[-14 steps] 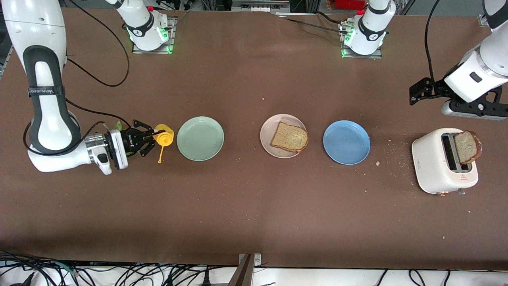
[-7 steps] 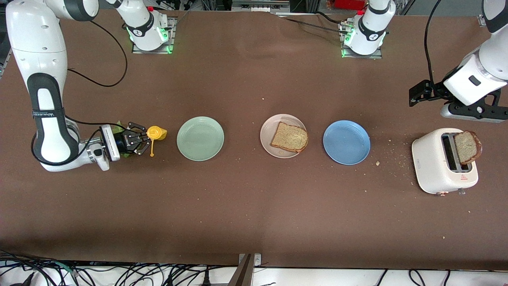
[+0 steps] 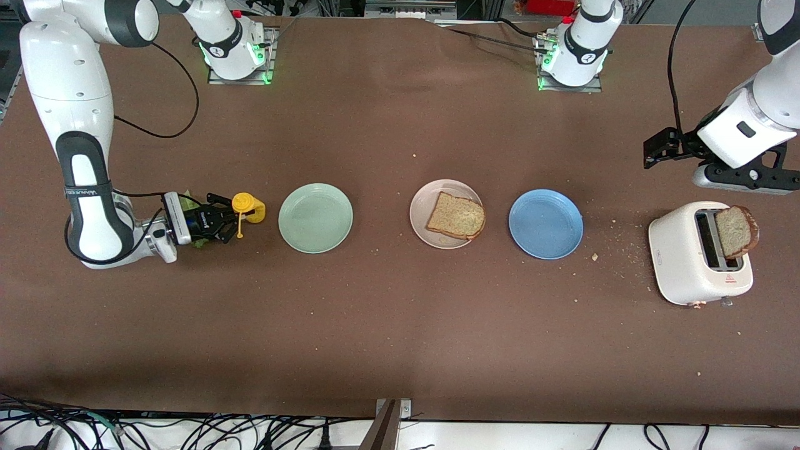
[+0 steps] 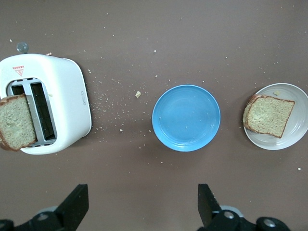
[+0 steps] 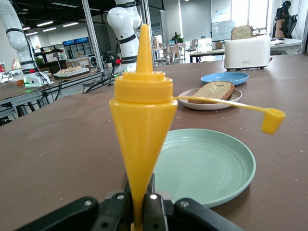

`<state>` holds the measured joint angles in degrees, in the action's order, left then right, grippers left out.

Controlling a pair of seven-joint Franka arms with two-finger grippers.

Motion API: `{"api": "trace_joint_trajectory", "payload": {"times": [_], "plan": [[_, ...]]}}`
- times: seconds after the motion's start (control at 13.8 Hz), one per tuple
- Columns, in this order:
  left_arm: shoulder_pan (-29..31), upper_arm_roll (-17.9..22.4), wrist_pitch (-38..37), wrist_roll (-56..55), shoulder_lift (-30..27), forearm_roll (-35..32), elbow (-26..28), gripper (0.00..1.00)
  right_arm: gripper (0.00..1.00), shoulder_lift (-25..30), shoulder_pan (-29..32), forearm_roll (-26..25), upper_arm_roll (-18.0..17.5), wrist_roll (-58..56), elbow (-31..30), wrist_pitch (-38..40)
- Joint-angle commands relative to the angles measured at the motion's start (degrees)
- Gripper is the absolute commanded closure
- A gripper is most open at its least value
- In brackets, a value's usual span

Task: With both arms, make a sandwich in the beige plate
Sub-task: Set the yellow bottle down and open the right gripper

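Brown desk [image 3: 400, 325], sandwich unfinished.
Right claw [image 3: 226, 220] clenches a yellow squeeze bottle [image 3: 247, 208] beside the mint-green plate [image 3: 315, 218]; left claw [image 3: 657, 149], released, waits above the white toaster [image 3: 687, 256]. One brown bread slice [image 3: 457, 216] lies on the round beige plate [image 3: 420, 210].

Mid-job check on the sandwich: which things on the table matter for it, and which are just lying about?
For the job:
- beige plate
- bread slice on it
- second slice in the toaster
- lettuce under the right gripper
- left gripper, open

Just there:
- mint-green plate
- blue plate
- yellow squeeze bottle, which the right gripper is shut on
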<state>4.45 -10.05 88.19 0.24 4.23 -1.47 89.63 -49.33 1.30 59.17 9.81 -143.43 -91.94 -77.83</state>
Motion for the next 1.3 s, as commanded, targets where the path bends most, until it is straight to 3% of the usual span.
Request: {"api": "trace_joint_trajectory", "payload": {"times": [0.0, 0.36, 0.43, 0.51, 0.58, 0.65, 0.8, 1.23], "plan": [[0.55, 0.03, -0.04, 0.20, 1.31, 0.77, -1.13, 0.00, 1.00, -1.73, 0.11, 1.39, 0.12, -3.86, 0.71, 0.14], [0.03, -0.14, -0.04, -0.24, 1.48, 0.68, -1.13, 0.00, 1.00, -3.76, 0.28, 1.39, 0.73, -5.98, 0.71, 0.05], [0.03, -0.14, -0.04, -0.24, 1.48, 0.68, -1.04, 0.00, 0.90, -3.84, 0.28, 1.39, 0.91, -5.55, 0.80, -0.04], [0.11, -0.14, -0.04, -0.15, 1.40, 0.68, -1.13, 0.00, 0.73, -3.93, 0.28, 1.30, 1.00, -5.02, 1.06, -0.04], [0.12, -0.14, -0.04, -0.33, 1.48, 0.68, -1.13, 0.00, 0.46, -4.02, 0.28, 1.30, 1.09, -4.58, 1.06, -0.30], [0.03, -0.14, -0.04, -0.42, 1.48, 0.68, -1.13, 0.00, 0.03, -4.02, 0.28, 1.13, 1.17, -4.40, 1.15, -0.39], [0.03, -0.14, -0.04, -0.33, 1.40, 0.68, -1.13, 0.00, 0.00, -3.67, 0.11, 0.43, 1.79, -1.69, 1.85, 0.22], [0.12, -0.14, -0.04, -0.07, 1.40, 0.68, -1.13, 0.00, 0.00, 5.45, 0.64, -14.32, 2.76, 19.98, 10.28, -0.21]]}}
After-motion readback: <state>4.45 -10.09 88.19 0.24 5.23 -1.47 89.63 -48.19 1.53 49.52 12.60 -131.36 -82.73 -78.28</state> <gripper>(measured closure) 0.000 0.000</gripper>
